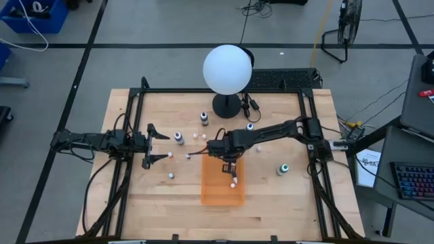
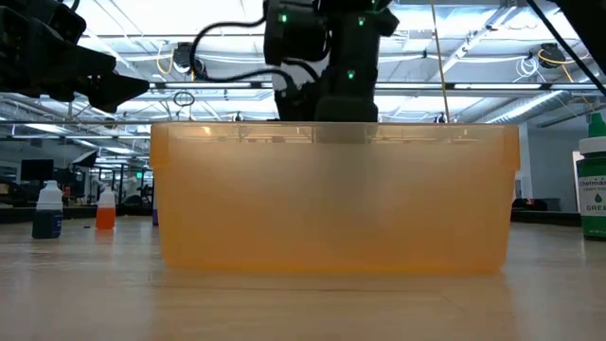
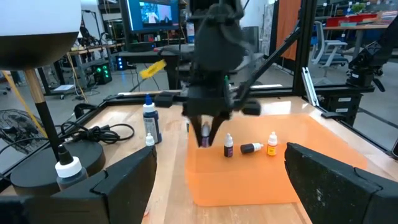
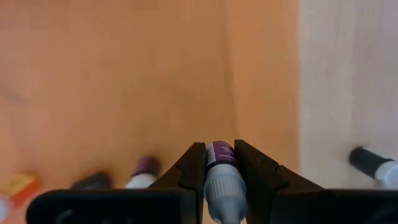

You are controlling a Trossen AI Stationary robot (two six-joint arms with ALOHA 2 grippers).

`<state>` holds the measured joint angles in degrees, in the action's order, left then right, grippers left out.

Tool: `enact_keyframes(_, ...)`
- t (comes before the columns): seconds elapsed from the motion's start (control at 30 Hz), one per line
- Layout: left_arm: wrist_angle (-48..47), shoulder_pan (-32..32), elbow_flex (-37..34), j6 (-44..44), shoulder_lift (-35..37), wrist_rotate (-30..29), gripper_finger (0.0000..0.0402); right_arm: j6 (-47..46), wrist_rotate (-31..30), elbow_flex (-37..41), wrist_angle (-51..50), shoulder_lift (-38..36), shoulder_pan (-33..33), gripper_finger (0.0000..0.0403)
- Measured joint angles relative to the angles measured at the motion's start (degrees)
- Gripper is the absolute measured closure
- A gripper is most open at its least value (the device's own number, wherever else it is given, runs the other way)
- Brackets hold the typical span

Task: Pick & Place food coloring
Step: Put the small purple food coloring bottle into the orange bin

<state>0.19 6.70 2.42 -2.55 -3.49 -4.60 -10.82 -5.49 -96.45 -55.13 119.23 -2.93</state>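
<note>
Right gripper (image 4: 221, 163) pinches purple food coloring bottle (image 4: 221, 174) by body, above orange tray (image 1: 211, 190); left gripper (image 1: 157, 144) wide, idle at table's left; bottle likely light, rigid, slick plastic; mid-body grip suits.

A small purple-labelled food coloring bottle (image 4: 221, 163) with a whitish cap sits clamped between the right gripper (image 4: 220, 171) fingers, over the orange tray (image 4: 124, 74). Three more small bottles (image 3: 251, 147) lie beside it in the tray.
</note>
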Motion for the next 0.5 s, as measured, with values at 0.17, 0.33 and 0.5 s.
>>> enact_keyframes(0.17, 0.00, 0.00, 0.00, 0.00, 0.00, 0.00, 0.0050, 0.84, 3.14, 3.87, 6.45, -0.04, 1.12, 0.0347)
enact_keyframes(0.33, 0.00, 0.02, 0.00, 0.00, 0.00, 0.00, 0.0050, 0.86, 4.12, 7.14, 8.96, -0.05, 1.63, 0.0347)
enact_keyframes(0.5, 0.00, 0.00, 0.00, 0.00, 0.00, 0.00, 0.0050, 0.95, 3.88, 8.29, 9.81, -0.19, 1.63, 0.0347)
